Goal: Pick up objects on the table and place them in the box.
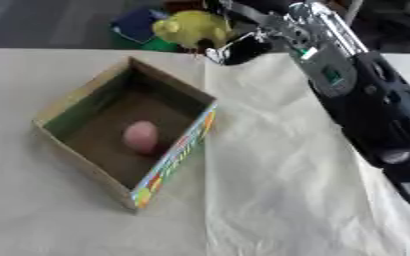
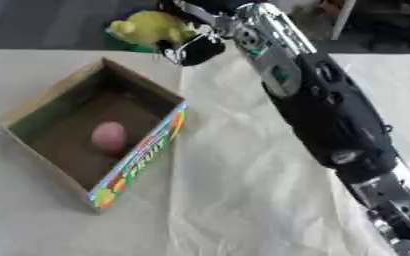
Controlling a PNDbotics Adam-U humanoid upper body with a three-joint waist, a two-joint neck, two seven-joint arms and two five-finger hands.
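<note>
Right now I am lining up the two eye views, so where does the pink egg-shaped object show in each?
Left eye view: the pink egg-shaped object lies on the floor of the open cardboard box, left of the picture's middle.
Right eye view: it sits further left, at about the same height.
Shared landmark: the box's colourful printed side wall, just right of the object in both.

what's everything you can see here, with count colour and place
box: 1, brown cardboard with a colourful front edge, open, on the table's left half
egg-shaped thing: 1, pink, inside the box
toy: 1, yellow, at the table's far edge, in the right hand
cloth: 1, white, wrinkled, over the table's right half
table: 1, beige
right hand: 1, black and silver, top centre, fingers curled on the toy
left hand: not visible
</note>
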